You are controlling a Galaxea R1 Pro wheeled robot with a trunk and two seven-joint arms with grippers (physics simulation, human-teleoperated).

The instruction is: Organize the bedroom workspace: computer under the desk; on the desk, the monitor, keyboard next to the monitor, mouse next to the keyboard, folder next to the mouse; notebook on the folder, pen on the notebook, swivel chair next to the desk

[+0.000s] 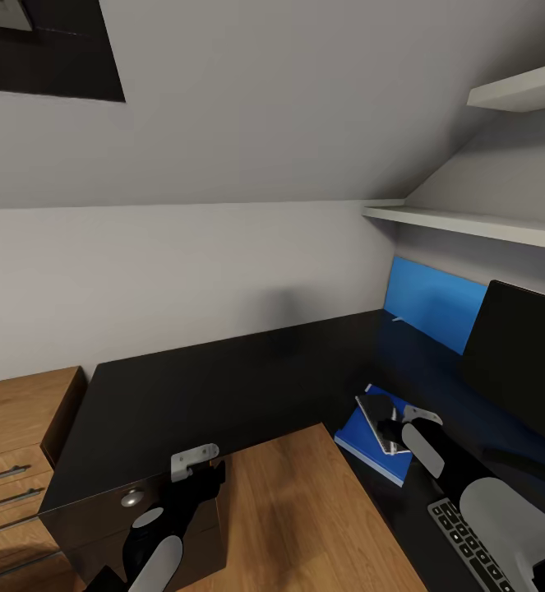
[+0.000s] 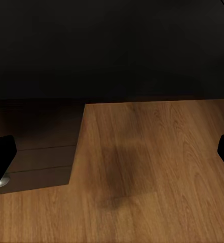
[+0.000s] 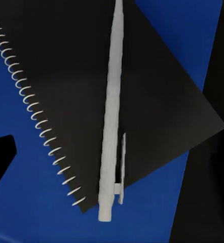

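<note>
The pen (image 3: 110, 121) lies on the notebook (image 3: 142, 91) (spiral-bound), which rests on the folder (image 1: 369, 444) on the desk (image 1: 247, 370). Right gripper (image 1: 391, 429) hovers above, fingers spread; left gripper (image 1: 206, 477) is parted, holding nothing.

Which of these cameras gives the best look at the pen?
The right wrist view: the pen lies large and sharp across the dark notebook on the blue folder. In the head view that stack is small, and the pen cannot be made out.

white wall shelves (image 1: 478, 222), wooden cabinet (image 1: 13, 436)
</note>
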